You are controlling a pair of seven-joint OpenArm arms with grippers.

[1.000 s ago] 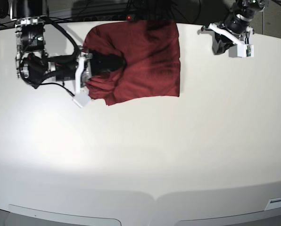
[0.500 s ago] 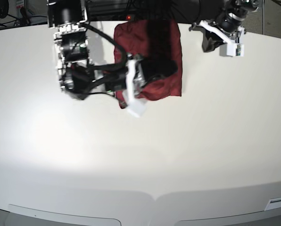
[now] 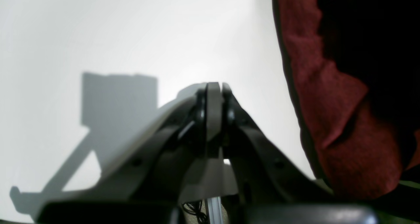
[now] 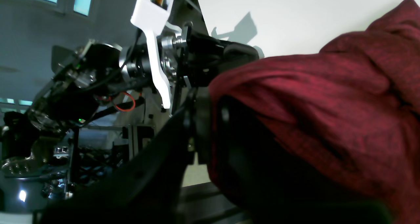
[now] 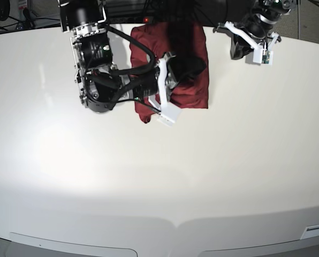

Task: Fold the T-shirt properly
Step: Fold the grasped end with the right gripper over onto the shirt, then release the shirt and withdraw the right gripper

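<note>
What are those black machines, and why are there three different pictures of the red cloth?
Those are two robot arms. One picture is taken from above the white table; the other two come from small cameras on each arm's wrist. The red cloth is a dark red T-shirt, partly folded, lying at the far edge of the table. The right arm reaches over it, and its right gripper is in the fabric; whether its fingers pinch the cloth, I cannot tell. The left gripper is beside the shirt, its fingers shut and holding nothing.
</note>
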